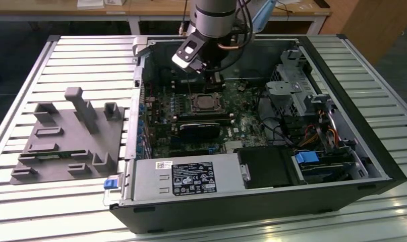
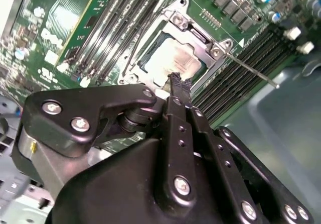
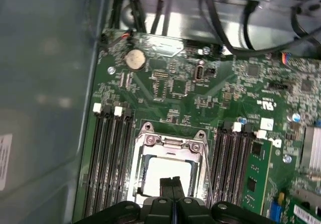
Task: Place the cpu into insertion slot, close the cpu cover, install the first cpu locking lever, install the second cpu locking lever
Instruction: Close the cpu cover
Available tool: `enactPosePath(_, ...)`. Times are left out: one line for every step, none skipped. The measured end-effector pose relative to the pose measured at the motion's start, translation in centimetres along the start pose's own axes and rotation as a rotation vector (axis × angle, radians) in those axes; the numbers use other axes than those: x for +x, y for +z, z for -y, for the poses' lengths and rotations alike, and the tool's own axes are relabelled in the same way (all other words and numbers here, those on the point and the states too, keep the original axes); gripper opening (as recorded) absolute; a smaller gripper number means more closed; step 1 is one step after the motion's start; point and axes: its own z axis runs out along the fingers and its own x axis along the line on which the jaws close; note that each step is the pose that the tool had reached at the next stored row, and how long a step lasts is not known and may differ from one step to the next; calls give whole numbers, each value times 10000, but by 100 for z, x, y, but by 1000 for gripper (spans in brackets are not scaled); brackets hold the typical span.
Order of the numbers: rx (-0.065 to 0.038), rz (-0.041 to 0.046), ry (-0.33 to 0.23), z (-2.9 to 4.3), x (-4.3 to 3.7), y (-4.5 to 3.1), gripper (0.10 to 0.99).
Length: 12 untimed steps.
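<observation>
The cpu (image 2: pixel 170 58) (image 3: pixel 165 170) lies flat in the insertion slot (image 1: pixel 205 102), its silvery top showing. The cpu cover (image 2: pixel 193 32) (image 3: pixel 170 144) lies down around it as a metal frame. A thin locking lever (image 2: pixel 251 69) sticks out from one socket corner over the memory slots; in the first wrist view a lever (image 3: pixel 206 171) runs along the socket's side. My gripper (image 2: pixel 176 79) (image 3: pixel 172 180) (image 1: pixel 213 75) is shut with nothing in it. Its tip hangs just above the edge of the cpu.
Long black memory slots (image 2: pixel 235 63) (image 3: pixel 110 153) flank the socket on both sides. A black heatsink block (image 1: pixel 197 131), a power supply (image 1: pixel 183 176) and a drive cage (image 1: pixel 297 85) stand inside the case. Cables (image 3: pixel 225 23) hang near the board's edge. A grey fixture tray (image 1: pixel 68 141) lies outside.
</observation>
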Motion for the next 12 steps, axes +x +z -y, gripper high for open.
enactPosePath(2,2,-179,0,0,1,102)
enactPosePath(5,7,-360,0,0,1,102)
enactPosePath(8,12,-540,0,0,1,102)
enactPosePath(10,18,-720,0,0,1,102)
enactPosePath(13,24,-912,0,0,1,102)
enactPosePath(16,31,-1090,0,0,1,102)
enactPosePath(20,38,-1271,0,0,1,102)
enactPosePath(24,45,-1450,0,0,1,102)
enactPosePath(35,75,-2103,0,0,1,102)
enactPosePath(39,84,-2278,0,0,1,102)
enactPosePath(43,93,-2451,0,0,1,102)
enactPosePath(47,103,-2619,0,0,1,102)
